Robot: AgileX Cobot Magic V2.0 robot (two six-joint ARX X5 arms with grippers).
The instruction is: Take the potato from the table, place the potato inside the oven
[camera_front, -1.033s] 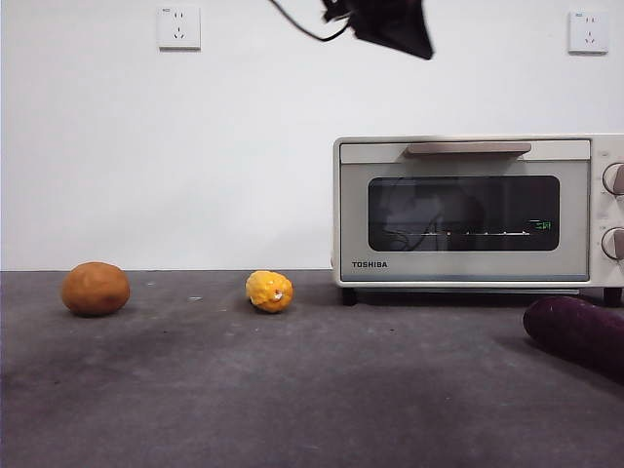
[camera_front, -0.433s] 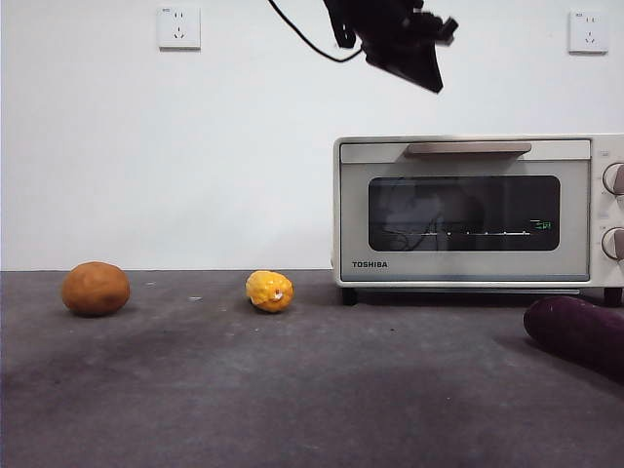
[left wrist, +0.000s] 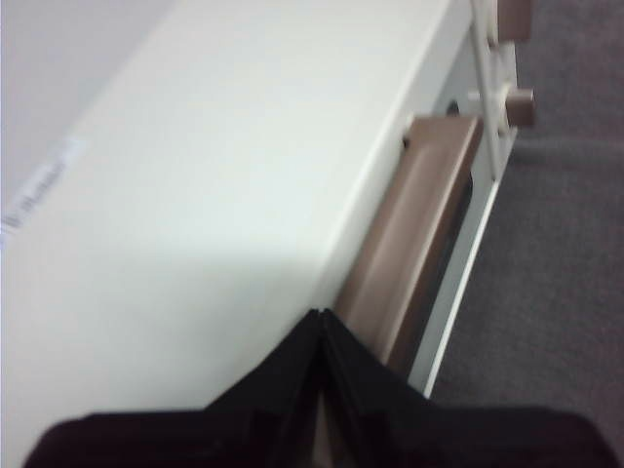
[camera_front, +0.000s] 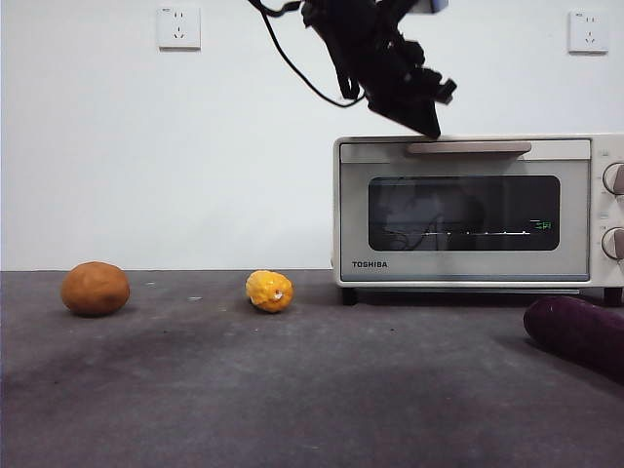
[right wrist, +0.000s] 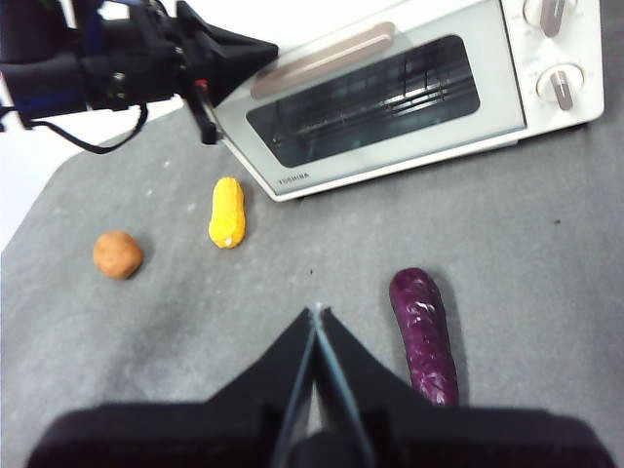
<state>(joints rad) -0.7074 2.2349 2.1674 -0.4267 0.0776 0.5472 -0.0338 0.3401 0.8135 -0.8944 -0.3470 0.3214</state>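
The orange-brown potato [camera_front: 96, 289] [right wrist: 118, 253] lies on the dark grey table [camera_front: 312, 400] at the far left, well away from both grippers. The cream Toshiba oven [camera_front: 463, 210] [right wrist: 390, 97] [left wrist: 224, 195] stands at the right with its glass door closed. My left gripper [camera_front: 427, 125] [left wrist: 320, 317] [right wrist: 265, 46] is shut, its tip just above the left end of the beige bar handle [camera_front: 468, 148] [left wrist: 419, 224]; it holds nothing. My right gripper [right wrist: 317, 312] hangs shut and empty over the table in front of the oven.
A bumpy yellow lump [camera_front: 269, 291] [right wrist: 226, 212] lies between the potato and the oven. A dark purple oblong vegetable [camera_front: 580, 333] [right wrist: 424, 333] lies in front of the oven at the right. Two knobs [right wrist: 556, 49] sit on the oven's right side.
My left arm has come down from the top edge and to the right, bringing its shut tip close to the oven's handle. The vegetables and oven have stayed put.
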